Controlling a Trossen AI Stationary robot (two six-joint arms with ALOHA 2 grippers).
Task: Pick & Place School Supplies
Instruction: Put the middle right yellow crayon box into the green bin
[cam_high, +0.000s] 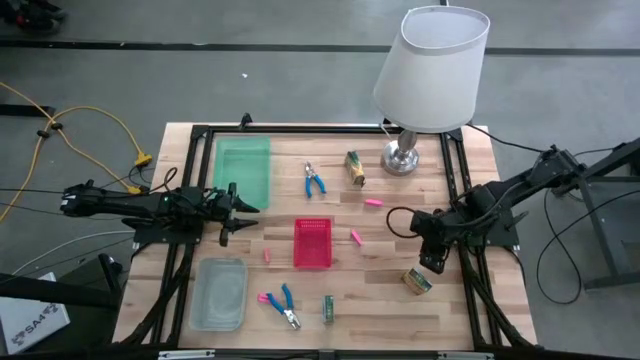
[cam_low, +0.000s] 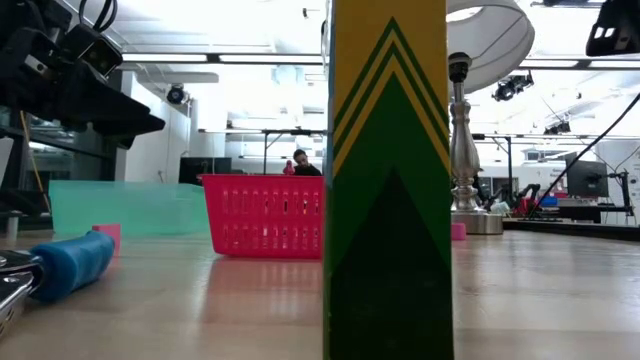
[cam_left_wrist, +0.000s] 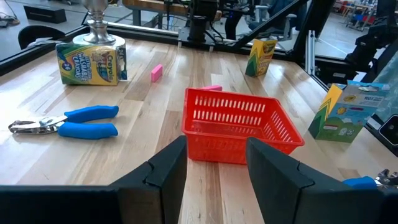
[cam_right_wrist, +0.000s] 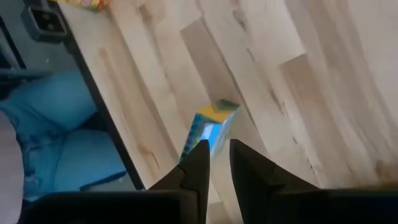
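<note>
My left gripper (cam_high: 236, 211) (cam_left_wrist: 214, 163) is open and hovers level over the table's left half, pointing at the red mesh basket (cam_high: 312, 244) (cam_left_wrist: 239, 127). My right gripper (cam_high: 433, 263) (cam_right_wrist: 216, 155) hangs over the right side with its fingers slightly apart, pointing down at a green-and-yellow crayon box (cam_high: 417, 281) (cam_right_wrist: 211, 127) that lies on the wood. A second box (cam_high: 355, 167) lies near the lamp. A third box (cam_high: 328, 308) (cam_low: 390, 180) stands upright at the near edge. Pink erasers (cam_high: 373, 202) (cam_high: 356, 237) (cam_high: 267, 256) and blue-handled pliers (cam_high: 315, 180) (cam_left_wrist: 81, 121) lie around the basket. My right gripper has its fingertips (cam_right_wrist: 200, 152) well above the crayon box. They do not touch it. The box rests on the table, and nothing sits between the fingers.
A flat green tray (cam_high: 242, 170) lies far left and a clear bin (cam_high: 218, 293) near left. A pink eraser and a blue-handled tool (cam_high: 280, 303) lie beside the bin. A lamp (cam_high: 430, 70) stands at the far right. Black frame rails (cam_high: 465, 180) run along the table's sides.
</note>
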